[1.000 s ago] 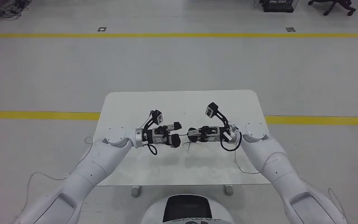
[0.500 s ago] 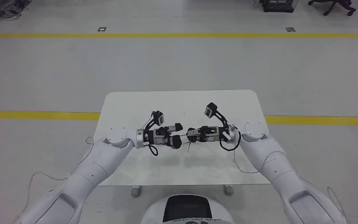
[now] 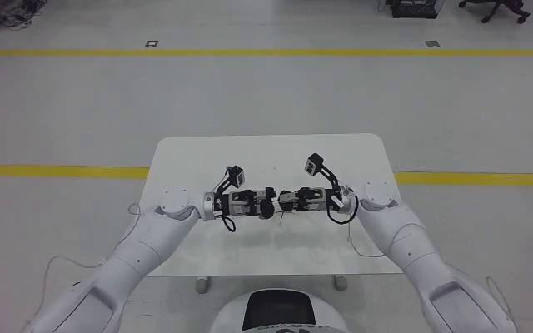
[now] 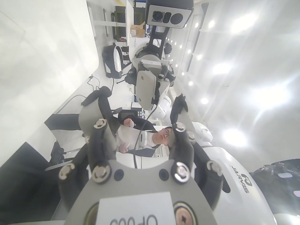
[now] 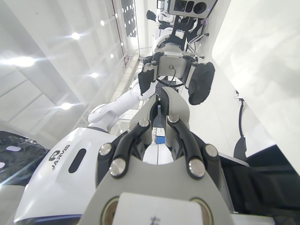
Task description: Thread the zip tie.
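Zip tie (image 3: 276, 201) shows in the top view as one thin dark strand at the centre of the frame. It is held in the air above the white surface (image 3: 191, 158), between the two hands that meet there. The right hand (image 5: 161, 93) has its fingers pressed nearly together, and I judge that they pinch the strand, though the contact itself is too small to see. The left hand (image 3: 266, 206) is spread wide and has hold of nothing. In its own wrist view a thin dark line, probably the tie, runs from the other hand into the gap between its fingers.

The step in hand seems to be taking the free end with the left hand. To do it well, the left fingers should close only when the strand lies straight between the pads, not at their edge. The right hand should hold firm and steady, because the strand is thin and springy and can flick aside. A slow approach along the line of the strand is safer than one from the side.

Count: one zip tie, two hands, one surface.
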Controlling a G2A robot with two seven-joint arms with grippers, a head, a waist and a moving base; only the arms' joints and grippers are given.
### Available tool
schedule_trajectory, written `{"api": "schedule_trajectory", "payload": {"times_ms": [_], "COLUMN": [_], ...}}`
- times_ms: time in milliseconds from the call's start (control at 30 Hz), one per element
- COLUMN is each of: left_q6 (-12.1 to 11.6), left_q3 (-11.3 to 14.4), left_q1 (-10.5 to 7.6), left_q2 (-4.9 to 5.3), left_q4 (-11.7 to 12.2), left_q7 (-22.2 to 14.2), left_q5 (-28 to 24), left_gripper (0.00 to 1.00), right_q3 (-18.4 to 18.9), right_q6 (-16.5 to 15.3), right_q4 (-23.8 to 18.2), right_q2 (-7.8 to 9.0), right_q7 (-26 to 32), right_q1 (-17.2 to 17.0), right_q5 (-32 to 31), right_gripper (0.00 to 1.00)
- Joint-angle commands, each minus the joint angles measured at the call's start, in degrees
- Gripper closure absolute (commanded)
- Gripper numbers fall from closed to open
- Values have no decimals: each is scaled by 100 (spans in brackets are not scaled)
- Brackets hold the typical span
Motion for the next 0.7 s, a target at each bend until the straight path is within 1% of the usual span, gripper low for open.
{"api": "schedule_trajectory", "payload": {"times_ms": [0,133,167,233,300,467,667], "left_q6": [2,1,1,5,8,-5,-7], "left_q3": [1,-3,-4,-7,-10,-25,-38], "left_q1": [-5,-9,-10,-11,-12,-19,-9], "left_q2": [-6,-19,-21,-28,-33,-40,-49], "left_q4": [11,30,35,44,57,77,89], "left_q7": [-14,-32,-36,-48,-58,-89,-104], "left_q5": [-5,-29,-32,-48,-56,-52,-51], "left_gripper": [54,60,63,65,71,76,85], "right_q3": [-4,-19,-25,-38,-51,-74,-86], "right_q6": [8,42,54,83,107,147,173], "right_q4": [14,42,49,68,95,139,171], "right_q2": [0,-2,-2,-5,-8,-14,-16], "right_q7": [5,-2,-5,-7,-17,-34,-40], "right_q1": [6,23,28,40,54,80,92], "right_q5": [-3,-29,-38,-52,-69,-88,-105], "right_gripper": [100,100,100,100,100,100,100]}}
